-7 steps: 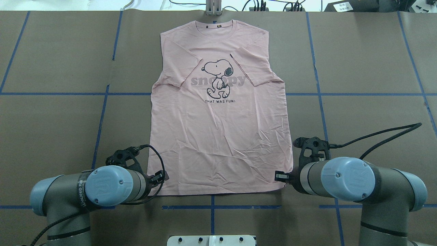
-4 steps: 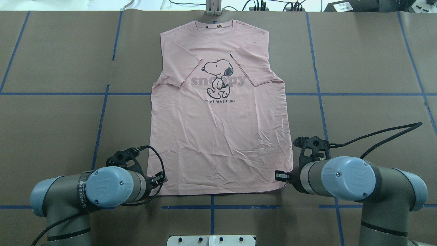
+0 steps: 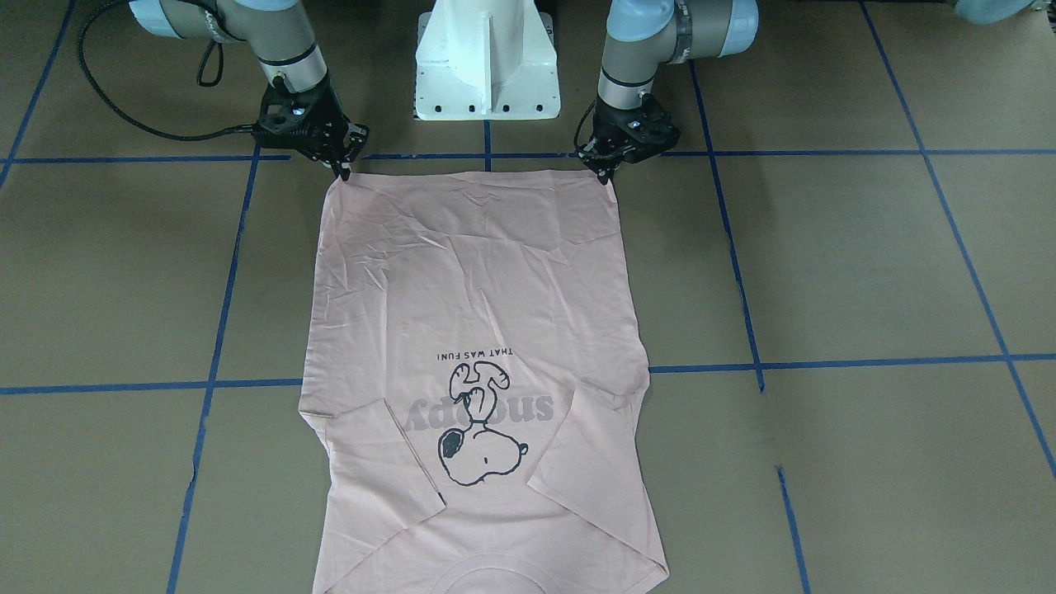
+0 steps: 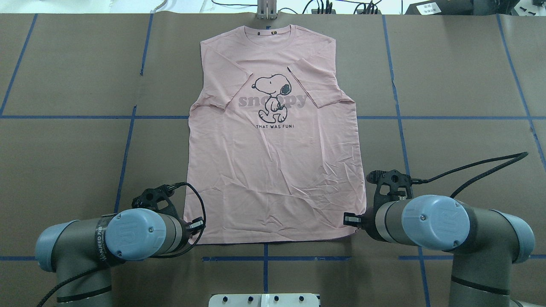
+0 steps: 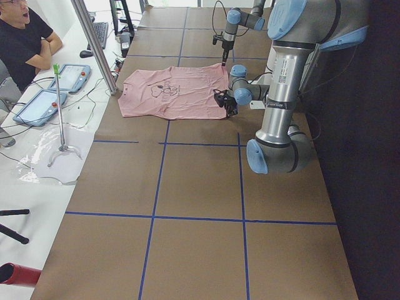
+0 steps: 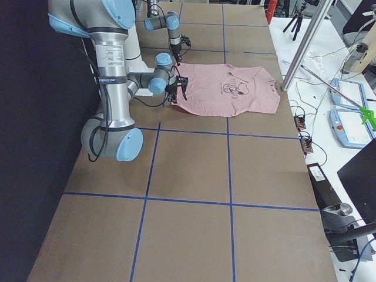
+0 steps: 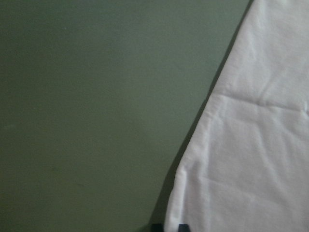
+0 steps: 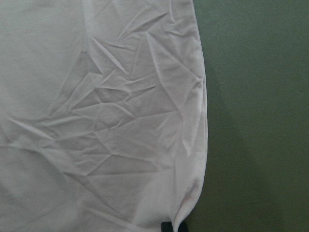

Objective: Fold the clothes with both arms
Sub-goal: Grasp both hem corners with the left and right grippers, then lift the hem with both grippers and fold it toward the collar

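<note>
Two pincers set | left gripper (image 3: 608,175) and right gripper (image 3: 342,172) each look clamped on a near corner of the pink T-shirt (image 4: 273,170), lying flat on the table (image 4: 448,85) | best: lift both evenly, keep the edge taut, carry toward the collar (image 4: 268,30)

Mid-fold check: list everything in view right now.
pale pink cartoon-dog T-shirt: one, pink, flat mid-table, sleeves folded in.
brown paper table cover: one, brown, gridded with blue tape lines.
white pedestal base: one, white, robot-side table edge.
silver metal pole: one, at collar-side table edge.
grey-blue handheld consoles: two, on the side desk.
person in black shirt: one, seated by that desk.
left gripper: one, black, at hem's left corner; grip unclear.
right gripper: one, black, at hem's right corner; grip unclear.
</note>
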`<action>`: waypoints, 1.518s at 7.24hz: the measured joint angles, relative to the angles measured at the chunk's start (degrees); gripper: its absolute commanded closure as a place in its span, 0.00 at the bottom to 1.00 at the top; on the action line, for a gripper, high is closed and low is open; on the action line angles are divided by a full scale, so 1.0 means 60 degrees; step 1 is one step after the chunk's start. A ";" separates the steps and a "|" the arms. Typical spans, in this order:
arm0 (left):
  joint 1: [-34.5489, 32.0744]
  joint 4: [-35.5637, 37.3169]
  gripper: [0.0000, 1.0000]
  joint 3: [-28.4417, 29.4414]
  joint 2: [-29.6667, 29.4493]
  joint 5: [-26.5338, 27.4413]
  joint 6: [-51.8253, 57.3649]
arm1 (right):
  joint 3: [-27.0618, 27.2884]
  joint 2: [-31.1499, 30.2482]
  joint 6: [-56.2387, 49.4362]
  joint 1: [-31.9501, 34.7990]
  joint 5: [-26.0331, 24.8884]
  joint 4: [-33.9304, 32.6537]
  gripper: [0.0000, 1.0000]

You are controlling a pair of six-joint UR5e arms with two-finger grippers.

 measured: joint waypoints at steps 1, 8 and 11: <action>0.0002 0.0133 1.00 -0.0143 -0.0002 -0.0004 0.0007 | 0.0022 0.0000 0.0000 0.0000 0.0020 0.0000 1.00; 0.0862 0.3095 1.00 -0.3388 -0.0002 -0.0082 0.0448 | 0.2381 -0.1227 0.0318 -0.0373 0.1258 -0.0171 1.00; 0.0930 0.4231 1.00 -0.4298 -0.0046 -0.0132 0.0924 | 0.2714 -0.1342 0.0427 -0.0562 0.1455 -0.0176 1.00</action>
